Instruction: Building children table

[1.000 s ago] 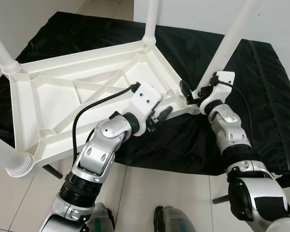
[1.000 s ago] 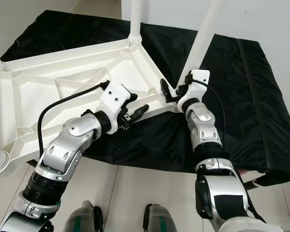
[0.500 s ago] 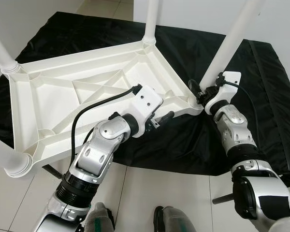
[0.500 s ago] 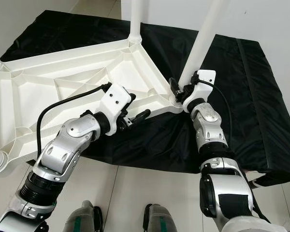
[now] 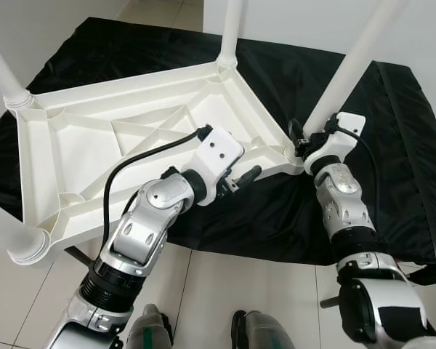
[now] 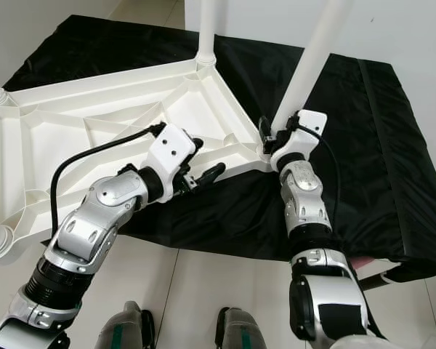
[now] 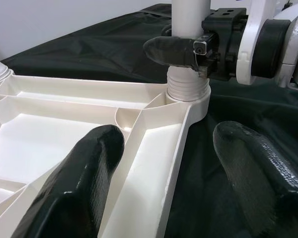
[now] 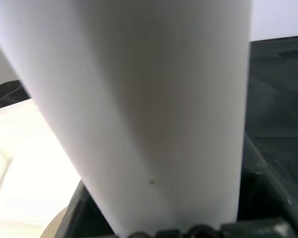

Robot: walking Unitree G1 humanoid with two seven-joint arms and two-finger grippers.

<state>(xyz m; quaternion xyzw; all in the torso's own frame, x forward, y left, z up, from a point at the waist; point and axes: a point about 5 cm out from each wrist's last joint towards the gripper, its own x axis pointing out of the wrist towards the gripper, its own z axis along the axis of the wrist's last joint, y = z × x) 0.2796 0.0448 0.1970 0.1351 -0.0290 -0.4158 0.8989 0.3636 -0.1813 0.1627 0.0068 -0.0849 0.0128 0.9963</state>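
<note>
Near-right leg clasped by right hand; tabletop rim between left hand fingers, apparently apart.

Silver arms w/ blk joints, white wrists, blk cable

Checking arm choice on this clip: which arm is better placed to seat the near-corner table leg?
Right, probably. The right pincer already clasps the table leg just above its corner socket. The left pincer is open, straddling the rim of the upturned tabletop, better suited to steadying it.
</note>
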